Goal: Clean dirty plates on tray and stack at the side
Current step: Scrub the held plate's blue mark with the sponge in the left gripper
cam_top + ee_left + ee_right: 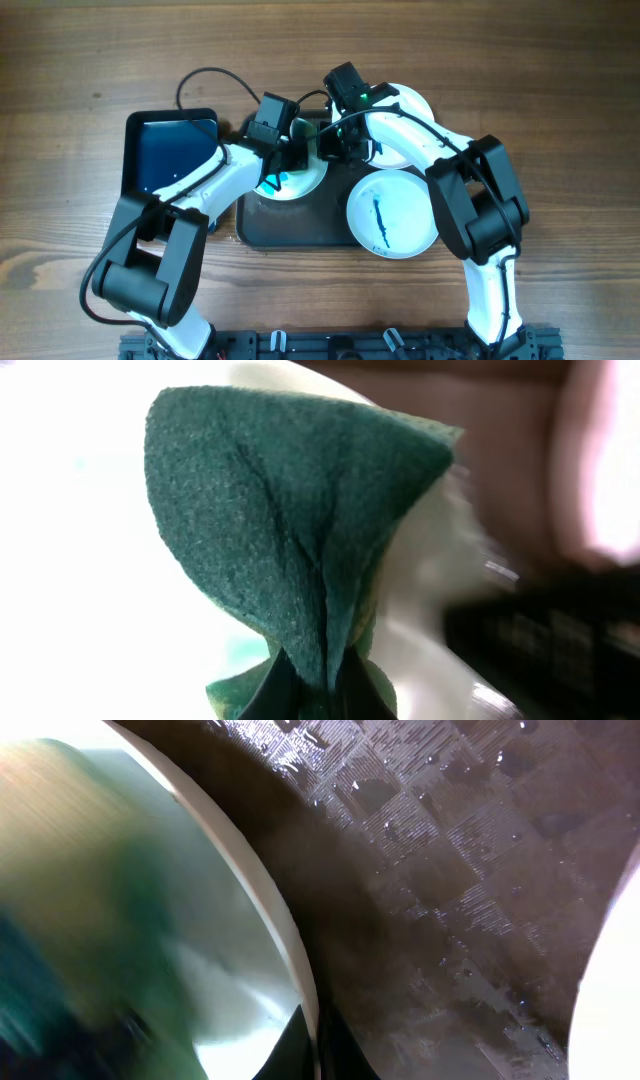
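Note:
The dark tray holds a white plate at its left with a teal smear. My left gripper is shut on a folded green scouring pad, which presses onto that plate. The right gripper is shut on the same plate's rim, its fingertips pinching the white edge over the wet textured tray. A second plate with a blue streak overhangs the tray's front right. A third plate lies at the back right, partly under the right arm.
A smaller black tray with a blue bottom sits to the left of the dark tray. Bare wood-grain tabletop lies all around. Both arms meet over the middle of the table. A white plate edge shows at the right of the right wrist view.

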`<state>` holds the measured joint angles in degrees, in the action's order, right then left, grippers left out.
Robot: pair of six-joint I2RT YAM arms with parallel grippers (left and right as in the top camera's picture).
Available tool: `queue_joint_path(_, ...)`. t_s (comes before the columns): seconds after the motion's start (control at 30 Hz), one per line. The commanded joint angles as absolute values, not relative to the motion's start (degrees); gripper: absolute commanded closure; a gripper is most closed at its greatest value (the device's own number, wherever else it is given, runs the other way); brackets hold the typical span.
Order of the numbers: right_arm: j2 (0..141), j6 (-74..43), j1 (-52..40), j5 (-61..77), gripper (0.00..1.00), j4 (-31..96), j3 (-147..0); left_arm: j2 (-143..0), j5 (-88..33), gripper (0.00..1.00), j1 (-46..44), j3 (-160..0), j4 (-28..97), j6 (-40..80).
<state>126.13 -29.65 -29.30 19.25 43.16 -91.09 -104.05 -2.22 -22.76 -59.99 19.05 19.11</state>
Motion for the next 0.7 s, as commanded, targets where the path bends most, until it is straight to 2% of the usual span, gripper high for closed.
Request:
queue_joint_path(0.0,127.4,-28.5,-29.6,20.7,0.96,42.6,-90.2,-104.4,18.7,0.96,-22.6,-59.9,20.1,20.7)
queue_joint_path(0.1,127.4,-28.5,-29.6,20.7,0.96,42.6,-90.2,-104.4,16.8,0.96,-22.7,-59.9,26.3,24.0)
queue_joint_path(0.2,127.4,-28.7,-29.6,20.7,0.96,42.4,-90.2,-104.4,9.2,0.96,-22.7,-59.9,33.7,28.3)
queue_joint_path(0.3,127.4,-28.6,-29.6,20.7,0.96,42.1,-90.2,-104.4,-2.6,0.96,-22.7,-59.9,36.9,28.9)
queue_joint_path(0.33,127.4,-28.6,-29.6,20.9,0.96,42.2,-90.2,-104.4,-9.1,0.96,-22.7,-59.9,36.9,27.0)
queue_joint_path(0.37,127.4,-28.5,-29.6,21.5,0.96,42.3,-90.2,-104.4,-20.0,0.96,-22.7,-59.9,34.1,19.1)
queue_joint_path(0.4,127.4,-28.4,-29.6,21.5,0.96,42.3,-90.2,-104.4,-21.6,0.96,-22.8,-59.9,32.9,17.7)
queue_joint_path(0.53,127.4,-28.5,-29.6,21.5,0.96,42.3,-90.2,-104.4,-21.2,0.96,-22.7,-59.9,26.9,17.0)
queue_joint_path(0.67,127.4,-28.0,-29.6,21.5,0.96,42.2,-90.2,-104.4,-9.7,0.96,-22.7,-59.9,22.9,18.9)
